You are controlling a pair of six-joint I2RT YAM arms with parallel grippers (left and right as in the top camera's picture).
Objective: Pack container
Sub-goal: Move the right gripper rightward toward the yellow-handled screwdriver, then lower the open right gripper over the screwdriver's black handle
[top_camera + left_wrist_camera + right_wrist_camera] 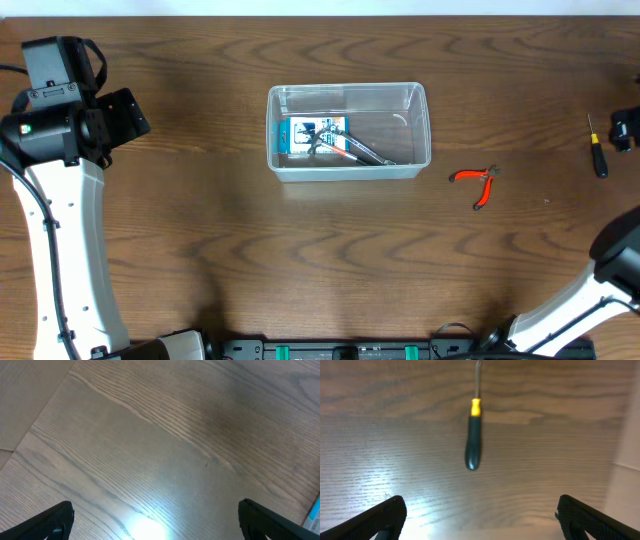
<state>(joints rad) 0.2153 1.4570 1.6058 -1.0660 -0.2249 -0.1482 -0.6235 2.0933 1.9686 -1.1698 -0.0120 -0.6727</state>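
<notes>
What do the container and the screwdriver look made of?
Container: likely clear glossy plastic; see-through walls with bright glints. Screwdriver: dark smooth handle, probably plastic or rubber, with a yellow collar; thin grey shaft looks metal.

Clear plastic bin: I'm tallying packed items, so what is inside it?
The clear plastic bin holds a blue-and-white printed box and a dark hand tool lying partly across it. Anything beneath the box is hidden.

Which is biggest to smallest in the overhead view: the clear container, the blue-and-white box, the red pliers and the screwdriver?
1. Clear container
2. Blue-and-white box, inside it
3. Red pliers and screwdriver: not ranked, since the screwdriver looks longer but the pliers look wider.
</notes>
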